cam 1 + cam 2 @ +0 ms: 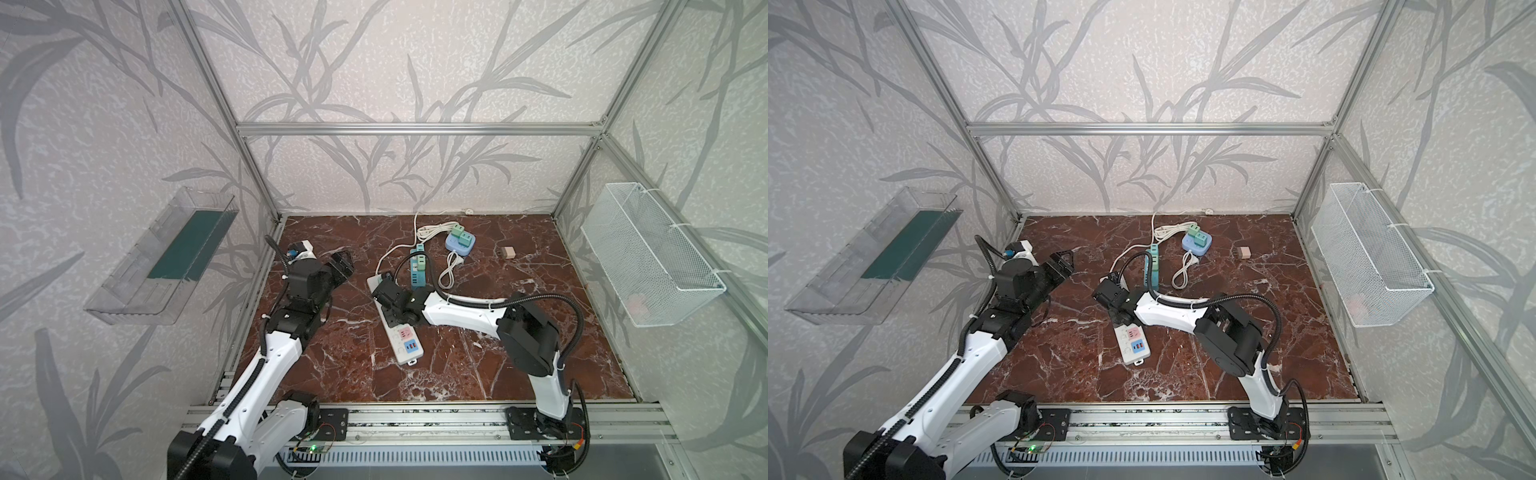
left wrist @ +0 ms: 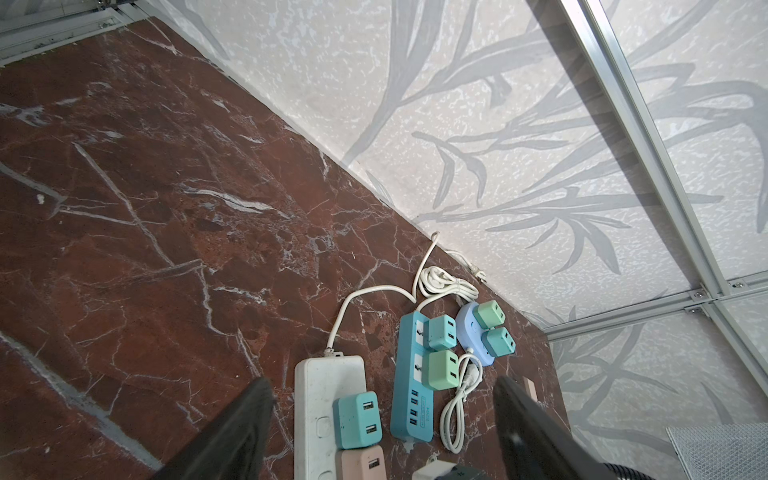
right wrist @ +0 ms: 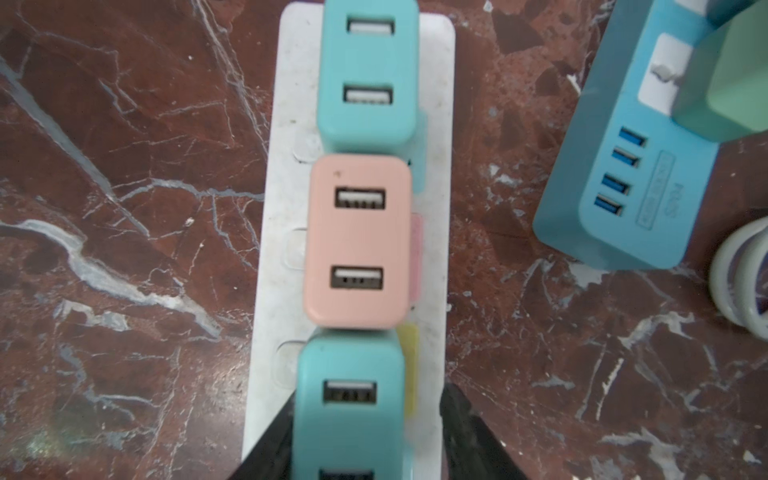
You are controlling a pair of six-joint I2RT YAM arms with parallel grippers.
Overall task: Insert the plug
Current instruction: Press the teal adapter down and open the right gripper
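A teal plug (image 3: 349, 415) with two USB ports stands on the white power strip (image 3: 432, 124), over a yellow socket patch. My right gripper (image 3: 370, 401) straddles it from above. One black finger lies against the plug's side and the other stands clear of it, so the jaws are open. Further along the strip sit a pink plug (image 3: 357, 245) and another teal plug (image 3: 368, 75). In both top views the right gripper (image 1: 388, 299) (image 1: 1113, 297) hangs over the strip (image 1: 397, 328) (image 1: 1131, 345). My left gripper (image 1: 343, 264) (image 2: 384, 382) is open and empty, raised at the left.
A blue power strip (image 1: 417, 270) with green plugs lies beside the white one. Behind it are a round pale-blue socket hub (image 1: 460, 243) and coiled white cable (image 1: 446, 274). A small beige block (image 1: 508, 252) lies to the right. A wire basket (image 1: 652, 257) and a clear tray (image 1: 166, 257) hang on the side walls.
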